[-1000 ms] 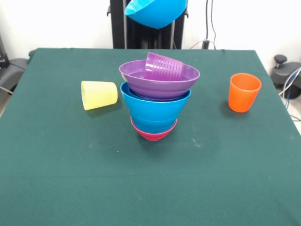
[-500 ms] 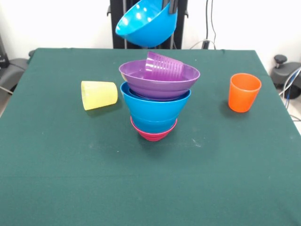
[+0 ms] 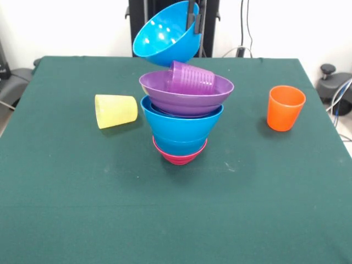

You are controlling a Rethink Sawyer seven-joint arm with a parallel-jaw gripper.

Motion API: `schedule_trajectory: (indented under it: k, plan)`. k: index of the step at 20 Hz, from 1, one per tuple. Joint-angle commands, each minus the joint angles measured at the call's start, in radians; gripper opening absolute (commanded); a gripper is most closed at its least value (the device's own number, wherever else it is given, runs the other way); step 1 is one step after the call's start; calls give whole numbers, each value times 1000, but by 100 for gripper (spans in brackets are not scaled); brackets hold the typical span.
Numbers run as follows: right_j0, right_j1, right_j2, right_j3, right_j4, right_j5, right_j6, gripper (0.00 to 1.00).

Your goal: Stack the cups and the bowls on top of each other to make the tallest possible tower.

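Observation:
The tower stands mid-table: a small magenta bowl [image 3: 180, 157] at the base, a blue bowl [image 3: 181, 127] nested on it, then a wide purple bowl [image 3: 186, 98] with a purple cup [image 3: 192, 77] lying on its side inside. Right above that cup hangs another blue bowl [image 3: 164, 36], tipped steeply with its opening facing up-left. My gripper [image 3: 192, 18] is shut on its upper right rim. The bowl's lower edge is at the purple cup's top; contact cannot be told. A yellow cup [image 3: 115, 111] lies on its side left of the tower. An orange cup [image 3: 286, 108] stands upright at the right.
The green-covered table [image 3: 82, 209] ends well behind the tower. Cables and a black stand [image 3: 335, 82] sit off its right edge, and a dark object [image 3: 11, 82] off its left edge.
The held blue bowl has come down from the top edge to just over the purple cup and has tipped further onto its side. The tower and the loose cups have not moved.

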Motion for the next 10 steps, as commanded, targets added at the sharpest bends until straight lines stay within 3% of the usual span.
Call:
schedule_trajectory:
  k: [1,10]
  plan:
    - [-6,91,80,-17,-101,-65,-1,0]
    - [-18,57,103,-7,-106,-35,8,0]
